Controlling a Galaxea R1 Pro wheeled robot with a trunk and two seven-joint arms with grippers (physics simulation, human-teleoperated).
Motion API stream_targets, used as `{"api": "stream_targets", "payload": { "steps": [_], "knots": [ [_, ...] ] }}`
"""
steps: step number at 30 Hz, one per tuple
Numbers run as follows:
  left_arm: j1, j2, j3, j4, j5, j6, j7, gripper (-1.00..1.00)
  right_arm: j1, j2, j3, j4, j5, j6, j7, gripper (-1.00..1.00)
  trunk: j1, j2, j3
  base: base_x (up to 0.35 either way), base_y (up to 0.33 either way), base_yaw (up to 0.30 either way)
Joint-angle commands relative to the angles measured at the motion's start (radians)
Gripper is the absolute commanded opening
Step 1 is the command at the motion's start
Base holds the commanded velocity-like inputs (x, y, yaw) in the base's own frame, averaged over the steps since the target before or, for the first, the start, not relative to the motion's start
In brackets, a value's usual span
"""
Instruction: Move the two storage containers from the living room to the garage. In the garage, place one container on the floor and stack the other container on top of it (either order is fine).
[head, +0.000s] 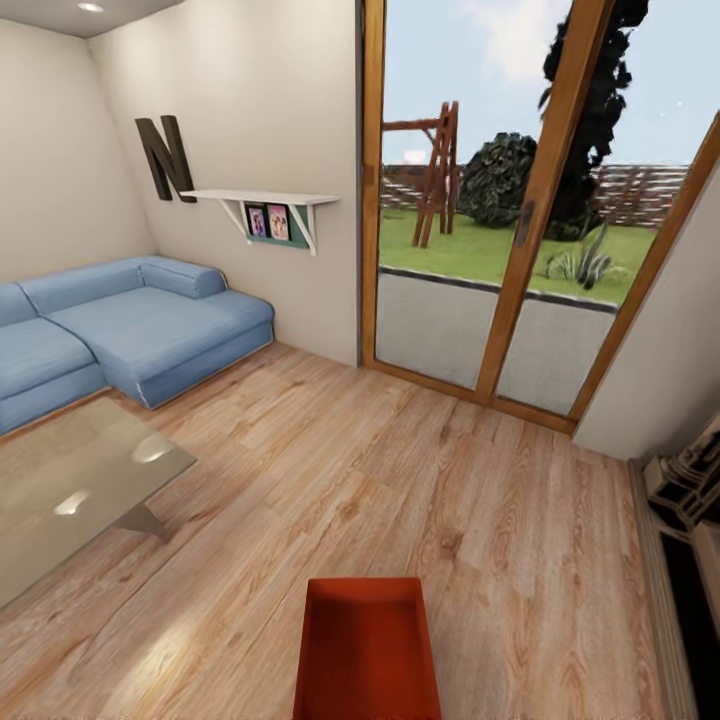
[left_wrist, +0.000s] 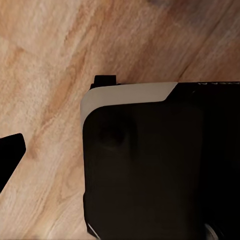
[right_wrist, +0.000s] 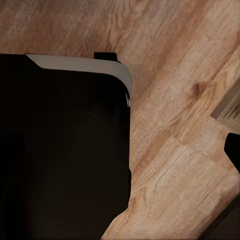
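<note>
A dark finger tip (left_wrist: 11, 150) of the left gripper and another (right_wrist: 233, 149) of the right hung over the light wood plank floor (head: 400, 480), each beside the robot's black, white-edged base (left_wrist: 150, 165); how far either gripper stood open could not be told. One orange-red storage container (head: 367, 650) sat low in the head view, close to the robot. Ahead lay the living room: a glass table (head: 70, 490) and blue sofa (head: 120, 330) to the left, a wall shelf (head: 265, 200) above, and wood-framed glass doors (head: 520, 220) beyond bare boards.
</note>
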Motion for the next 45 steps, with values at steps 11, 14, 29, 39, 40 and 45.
{"api": "stream_targets", "payload": {
  "steps": [11, 14, 29, 39, 40, 45],
  "knots": [
    [-0.001, 0.0, 0.001, 0.001, -0.001, -0.003, -0.002, 1.0, -0.001, 0.001, 0.009, 0.003, -0.006, -0.002, 0.0, 1.0, 0.0, -0.001, -0.019, 0.0, 0.0, 0.0],
    [-0.001, 0.0, 0.001, 0.001, -0.001, -0.003, -0.002, 1.0, -0.001, 0.001, 0.009, 0.003, -0.006, -0.001, 0.0, 1.0, 0.0, -0.001, -0.024, 0.0, 0.0, 0.0],
    [-0.001, 0.0, 0.001, 0.001, -0.001, -0.004, -0.002, 1.0, -0.001, 0.001, 0.008, 0.003, -0.006, -0.002, 0.0, 1.0, 0.0, -0.001, -0.048, 0.0, 0.0, 0.0],
    [-0.001, 0.0, 0.001, 0.001, -0.001, -0.004, -0.002, 1.0, -0.001, 0.001, 0.008, 0.003, -0.006, -0.002, 0.0, 1.0, 0.0, -0.001, -0.064, 0.0, 0.0, 0.0],
    [-0.001, 0.0, 0.001, 0.001, -0.001, -0.004, -0.002, 1.0, -0.001, 0.001, 0.008, 0.003, -0.007, -0.002, 0.0, 1.0, 0.0, -0.001, -0.066, 0.0, 0.0, 0.0],
    [-0.001, 0.0, 0.001, 0.001, -0.001, -0.004, -0.002, 1.0, -0.001, 0.001, 0.008, 0.003, -0.007, -0.001, 0.0, 1.0, 0.0, -0.001, -0.074, 0.0, 0.0, 0.0]
  ]
}}
